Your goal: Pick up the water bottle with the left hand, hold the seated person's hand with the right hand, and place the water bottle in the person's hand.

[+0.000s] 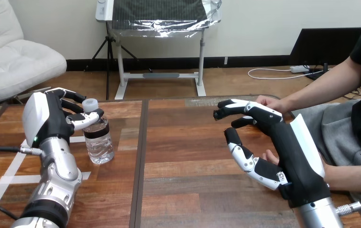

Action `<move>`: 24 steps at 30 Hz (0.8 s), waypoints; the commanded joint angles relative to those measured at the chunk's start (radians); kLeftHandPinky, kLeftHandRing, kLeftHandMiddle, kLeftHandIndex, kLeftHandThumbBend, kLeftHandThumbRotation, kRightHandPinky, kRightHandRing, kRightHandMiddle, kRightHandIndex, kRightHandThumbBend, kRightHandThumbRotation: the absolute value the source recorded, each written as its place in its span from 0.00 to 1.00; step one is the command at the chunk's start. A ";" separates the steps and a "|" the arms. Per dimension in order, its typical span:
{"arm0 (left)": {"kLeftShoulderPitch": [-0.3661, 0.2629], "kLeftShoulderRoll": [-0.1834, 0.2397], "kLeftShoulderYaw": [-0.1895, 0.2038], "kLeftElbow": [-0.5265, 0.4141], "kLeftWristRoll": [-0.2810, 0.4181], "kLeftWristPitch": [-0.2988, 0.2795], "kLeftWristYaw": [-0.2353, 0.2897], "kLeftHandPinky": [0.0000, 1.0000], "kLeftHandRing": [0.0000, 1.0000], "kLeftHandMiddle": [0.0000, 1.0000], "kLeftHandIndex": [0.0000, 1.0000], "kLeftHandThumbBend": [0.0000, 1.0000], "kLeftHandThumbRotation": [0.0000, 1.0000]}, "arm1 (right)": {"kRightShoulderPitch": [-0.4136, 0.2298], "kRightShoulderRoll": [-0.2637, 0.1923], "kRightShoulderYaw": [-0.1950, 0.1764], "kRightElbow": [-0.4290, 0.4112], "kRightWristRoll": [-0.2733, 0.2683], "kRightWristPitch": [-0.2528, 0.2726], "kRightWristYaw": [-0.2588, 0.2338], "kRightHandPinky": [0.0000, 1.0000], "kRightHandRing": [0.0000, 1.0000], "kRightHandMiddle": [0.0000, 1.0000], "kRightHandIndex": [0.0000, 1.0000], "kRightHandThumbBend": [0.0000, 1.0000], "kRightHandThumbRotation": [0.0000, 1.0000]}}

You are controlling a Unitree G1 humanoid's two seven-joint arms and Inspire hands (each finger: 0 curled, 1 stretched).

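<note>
Wooden table [183,156]. My left hand [50,121] is curled round the water bottle [98,142], which stands there unlifted. My right hand [287,142], fingers apart, sits beside the person's hand [268,100], not yet holding it.

Left hand [50,118] curled round the upper part of the water bottle [98,142], which stands upright on the table [188,190]. Right hand [287,137] — fingers relaxed, thumb apart — over the person's near hand [269,156]; the person's far hand [268,101] rests by its knuckles.
</note>
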 commanded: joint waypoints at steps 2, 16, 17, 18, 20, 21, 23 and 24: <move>-0.032 0.006 -0.015 -0.002 0.013 -0.025 0.018 0.35 0.42 0.47 0.51 0.70 0.00 | -0.041 -0.006 -0.012 -0.047 0.002 -0.005 0.000 0.64 0.75 0.75 0.62 0.23 0.00; -0.028 0.007 -0.008 -0.002 0.004 -0.040 0.020 0.36 0.42 0.47 0.52 0.70 0.00 | -0.046 -0.009 -0.011 -0.045 -0.004 -0.003 0.002 0.64 0.75 0.74 0.62 0.22 0.00; -0.028 0.007 -0.008 -0.002 0.003 -0.042 0.020 0.36 0.42 0.47 0.52 0.70 0.00 | -0.046 -0.008 -0.011 -0.044 -0.004 -0.004 0.002 0.64 0.75 0.74 0.62 0.22 0.00; -0.027 0.007 -0.007 -0.002 0.003 -0.044 0.021 0.36 0.42 0.46 0.52 0.70 0.00 | -0.046 -0.008 -0.010 -0.044 -0.003 -0.005 0.001 0.64 0.75 0.74 0.62 0.22 0.00; -0.027 0.006 -0.006 -0.002 0.000 -0.045 0.020 0.36 0.42 0.46 0.51 0.70 0.00 | -0.047 -0.008 -0.010 -0.042 -0.002 -0.007 0.002 0.64 0.75 0.74 0.62 0.22 0.00; -0.026 0.006 -0.004 -0.003 -0.001 -0.046 0.020 0.36 0.42 0.46 0.51 0.70 0.00 | -0.047 -0.008 -0.010 -0.041 -0.002 -0.007 0.002 0.64 0.75 0.74 0.61 0.22 0.00; -0.026 0.005 -0.002 -0.004 -0.004 -0.047 0.017 0.35 0.41 0.46 0.51 0.70 0.00 | -0.048 -0.009 -0.009 -0.040 -0.003 -0.008 0.002 0.64 0.75 0.74 0.61 0.22 0.00; -0.025 0.004 -0.001 -0.005 -0.005 -0.047 0.016 0.34 0.41 0.45 0.51 0.70 0.00 | -0.049 -0.010 -0.009 -0.040 -0.003 -0.008 0.003 0.64 0.75 0.74 0.61 0.22 0.00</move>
